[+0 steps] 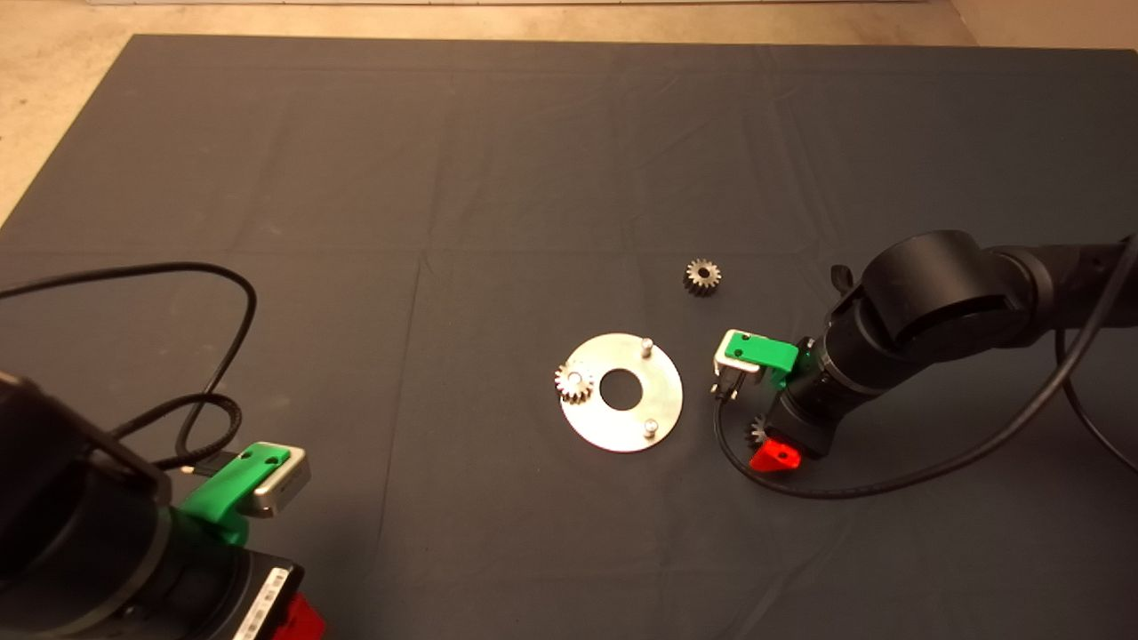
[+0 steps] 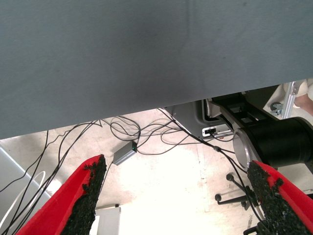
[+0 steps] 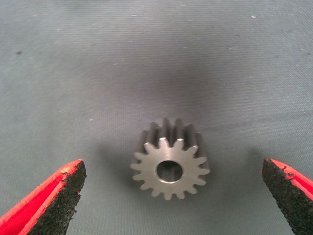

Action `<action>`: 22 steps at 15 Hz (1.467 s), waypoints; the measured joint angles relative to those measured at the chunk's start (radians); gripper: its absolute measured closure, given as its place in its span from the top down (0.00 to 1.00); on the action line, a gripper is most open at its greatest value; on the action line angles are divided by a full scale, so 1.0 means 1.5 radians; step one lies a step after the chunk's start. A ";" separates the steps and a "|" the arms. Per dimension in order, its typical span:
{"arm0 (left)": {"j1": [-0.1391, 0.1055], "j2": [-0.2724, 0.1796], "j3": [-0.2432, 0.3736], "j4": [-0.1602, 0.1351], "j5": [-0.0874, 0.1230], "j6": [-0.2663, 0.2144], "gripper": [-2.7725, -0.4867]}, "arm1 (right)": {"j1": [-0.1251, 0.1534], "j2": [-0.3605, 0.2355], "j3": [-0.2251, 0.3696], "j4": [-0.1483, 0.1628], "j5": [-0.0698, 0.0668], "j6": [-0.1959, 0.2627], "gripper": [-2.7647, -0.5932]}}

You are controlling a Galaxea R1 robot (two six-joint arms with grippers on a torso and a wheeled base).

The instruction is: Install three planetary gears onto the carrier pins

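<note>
The gear [image 3: 169,165] between the right tool's [image 3: 171,200] spread fingers is bare metal, its flat face smooth and dully shiny. The mat [image 3: 146,58] under it is matt, finely woven cloth. The finger pads [image 3: 58,205] look rough and gritty against glossy red plastic.

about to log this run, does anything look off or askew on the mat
Nothing stands out. One gear sits on the disc, one lies loose beyond it, and one lies flat between the right gripper's open fingers.

Dark mat [image 1: 356,178], metal disc [image 1: 662,391], two loose gears [image 1: 702,276], cables [image 1: 213,356]
</note>
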 joint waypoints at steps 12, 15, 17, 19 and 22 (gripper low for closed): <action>0.000 -0.036 0.000 -0.113 0.000 0.118 0.68 | -0.015 -0.037 0.014 -0.055 0.001 -0.161 0.96; 0.000 -0.048 0.000 -0.128 0.000 0.125 0.68 | -0.019 -0.066 0.026 -0.077 0.001 -0.188 0.96; 0.000 -0.056 0.000 -0.135 0.000 0.129 0.68 | -0.028 -0.080 0.046 -0.092 0.000 -0.197 0.96; 0.000 -0.060 0.000 -0.140 0.000 0.129 0.68 | -0.037 -0.087 0.061 -0.103 0.000 -0.201 0.96; 0.000 -0.062 0.000 -0.146 0.000 0.130 0.68 | -0.043 -0.089 0.097 -0.118 0.000 -0.203 0.96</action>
